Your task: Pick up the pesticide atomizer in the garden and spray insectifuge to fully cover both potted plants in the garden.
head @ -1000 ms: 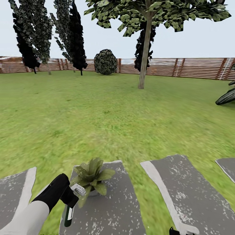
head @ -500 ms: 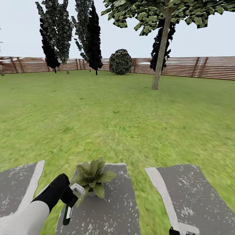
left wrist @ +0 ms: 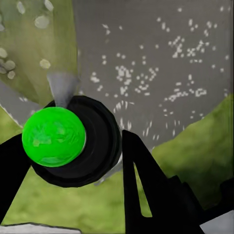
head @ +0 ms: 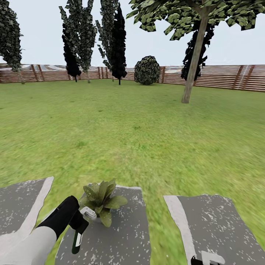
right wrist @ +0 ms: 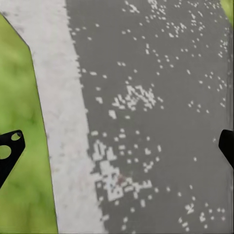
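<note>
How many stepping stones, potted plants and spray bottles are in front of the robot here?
Grey stepping stones: 3
Potted plants: 1
Spray bottles: 1, the pesticide atomizer, held in the left tool
Total: 5

Left gripper (head: 78, 223) apparently clamped, right gripper (right wrist: 117, 146) spread.

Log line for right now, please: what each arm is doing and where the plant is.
left gripper: shut on atomizer, head beside plant | right fingers: open over stone | plant: upright on middle stone
</note>
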You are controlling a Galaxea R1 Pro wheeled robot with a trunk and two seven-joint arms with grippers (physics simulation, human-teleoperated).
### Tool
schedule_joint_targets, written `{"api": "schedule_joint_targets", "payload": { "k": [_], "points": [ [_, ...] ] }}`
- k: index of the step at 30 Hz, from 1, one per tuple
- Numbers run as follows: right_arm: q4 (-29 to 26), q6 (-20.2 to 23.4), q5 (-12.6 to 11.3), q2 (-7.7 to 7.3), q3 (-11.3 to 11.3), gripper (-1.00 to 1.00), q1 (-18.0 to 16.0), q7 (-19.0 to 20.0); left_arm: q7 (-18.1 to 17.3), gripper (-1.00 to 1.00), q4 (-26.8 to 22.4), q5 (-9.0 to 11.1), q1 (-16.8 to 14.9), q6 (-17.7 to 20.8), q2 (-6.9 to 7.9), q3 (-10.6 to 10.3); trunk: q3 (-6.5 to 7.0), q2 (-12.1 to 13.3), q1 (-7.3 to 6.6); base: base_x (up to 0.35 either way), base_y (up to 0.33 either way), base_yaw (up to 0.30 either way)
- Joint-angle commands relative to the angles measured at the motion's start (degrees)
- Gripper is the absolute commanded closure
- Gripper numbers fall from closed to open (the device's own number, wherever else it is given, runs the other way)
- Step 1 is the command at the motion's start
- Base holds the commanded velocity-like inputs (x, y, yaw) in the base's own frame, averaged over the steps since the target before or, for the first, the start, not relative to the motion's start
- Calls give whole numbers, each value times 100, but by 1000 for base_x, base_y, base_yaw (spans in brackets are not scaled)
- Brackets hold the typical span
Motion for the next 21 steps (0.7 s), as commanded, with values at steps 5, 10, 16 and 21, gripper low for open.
{"api": "schedule_joint_targets", "payload": {
  "k": [5, 10, 16, 21],
  "points": [
    [12, -28, 49, 21, -39, -100, -5, -30, -221, 100, -57, -149, -39, 24, 24, -114, -6, -3, -1, 0, 0, 0],
    [28, -29, 40, -38, -39, -100, -5, -23, -59, 100, 104, 3, 116, -130, 26, 46, -6, -3, -1, 0, -66, 0],
    [36, -29, 42, -16, -31, -100, -5, -23, 134, 100, 116, 173, 145, -107, 53, 238, -11, -3, -1, 0, -256, 113],
    [22, -35, 47, -19, -33, -100, -5, -23, 268, 100, 94, 190, 155, -118, -3, 274, -21, -3, -1, -6, -272, 257]
  ]
}}
